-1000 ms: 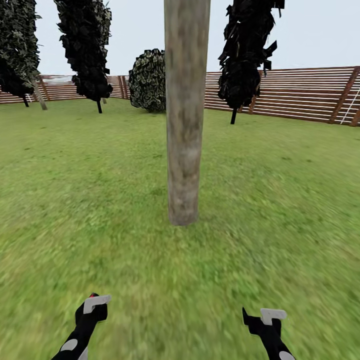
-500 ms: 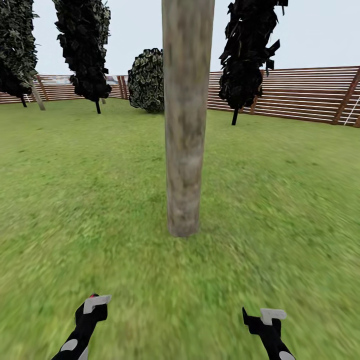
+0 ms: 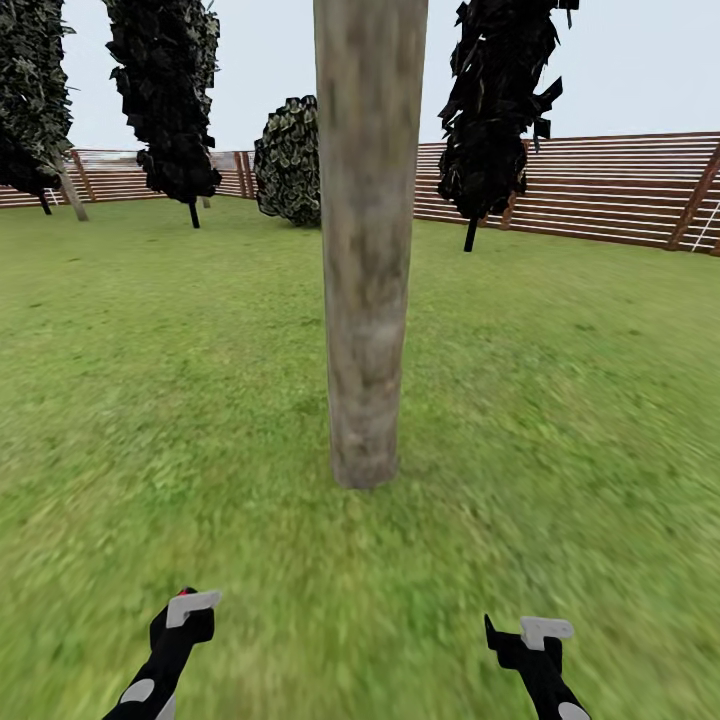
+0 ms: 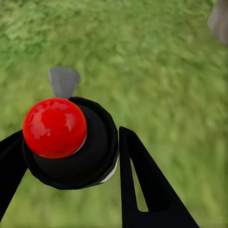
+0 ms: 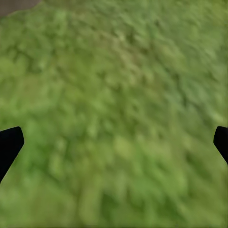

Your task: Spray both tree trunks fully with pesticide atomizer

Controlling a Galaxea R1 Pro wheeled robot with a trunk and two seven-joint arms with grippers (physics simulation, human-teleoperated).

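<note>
- Atomizer (image 4: 66,142), black body with red knob, sat clamped between the left gripper (image 4: 71,180) fingers, low at near left over the grass (image 3: 560,400).
- Trunk (image 3: 368,250) stood dead ahead, centre, just beyond both arms; no pale specks visible on the bark.
- Right gripper (image 5: 114,142) was spread wide, nothing in it, only lawn below.
- Step looked like the approach to the first tree, pickup done.
- Next move probably calls for raising the left arm, aiming the nozzle at the trunk and spraying.
- Fence (image 3: 580,185) and dark thin trees (image 3: 495,100) stood far behind.
</note>
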